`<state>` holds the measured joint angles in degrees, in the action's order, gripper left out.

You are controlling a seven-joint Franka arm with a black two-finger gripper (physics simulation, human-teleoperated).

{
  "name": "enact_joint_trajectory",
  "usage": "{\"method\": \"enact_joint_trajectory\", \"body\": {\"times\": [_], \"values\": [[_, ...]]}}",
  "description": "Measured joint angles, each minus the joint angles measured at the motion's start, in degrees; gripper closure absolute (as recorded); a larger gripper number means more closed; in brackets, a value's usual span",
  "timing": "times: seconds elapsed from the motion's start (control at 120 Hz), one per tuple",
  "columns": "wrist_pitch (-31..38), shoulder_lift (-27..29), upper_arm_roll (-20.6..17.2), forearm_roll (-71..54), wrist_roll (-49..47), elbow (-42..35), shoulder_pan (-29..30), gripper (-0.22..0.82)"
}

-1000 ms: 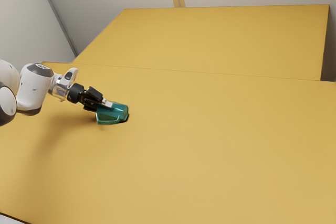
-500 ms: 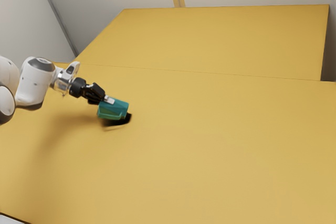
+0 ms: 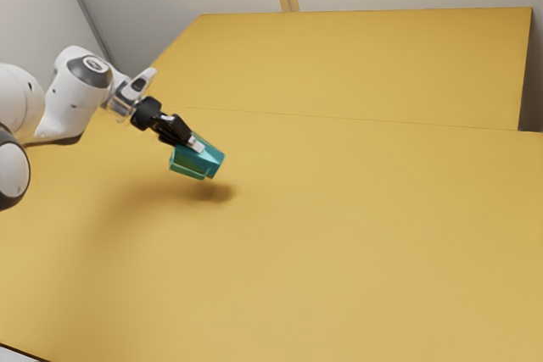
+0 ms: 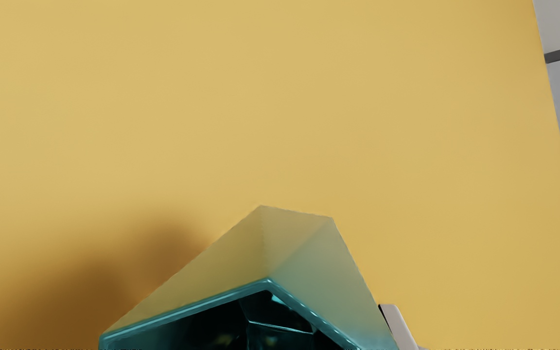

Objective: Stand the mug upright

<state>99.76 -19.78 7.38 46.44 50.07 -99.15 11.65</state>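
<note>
Mug (image 3: 202, 164) higher above the table (image 3: 339, 252), at a steeper slant

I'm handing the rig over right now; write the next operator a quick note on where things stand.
Tool: shut on the mug.
Mug: held above the table, tilted, its shadow on the tabletop below; its open end faces the hand.
Done: mug grasped and off the table.
Left: bring it upright, lower it onto its base, then release.

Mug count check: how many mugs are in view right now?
1. The teal mug is tilted, held in the gripper above the yellow table, toward the exterior view's left. I can't rule out something small hidden behind it.
</note>
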Motion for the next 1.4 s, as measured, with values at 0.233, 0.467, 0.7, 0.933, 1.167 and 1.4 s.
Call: {"method": "enact_joint_trajectory", "body": {"times": [0.233, 0.467, 0.7, 0.933, 1.167, 1.4], "values": [[2.84, 6.39, 0.72, -9.41, -3.02, -3.71, -5.01, 0.78], [6.07, 11.99, 0.09, -19.64, -7.41, -8.67, -7.38, 0.79], [10.28, 14.7, -0.67, -28.6, -12.96, -12.44, -11.7, 0.79], [16.22, 18.25, -3.66, -36.5, -19.17, -18.1, -12.42, 0.79], [19.84, 20.17, -5.18, -43.99, -26.66, -21.78, -14.15, 0.79], [24.3, 20.5, -7.39, -46.96, -33.85, -25.41, -14.88, 0.79]]}}
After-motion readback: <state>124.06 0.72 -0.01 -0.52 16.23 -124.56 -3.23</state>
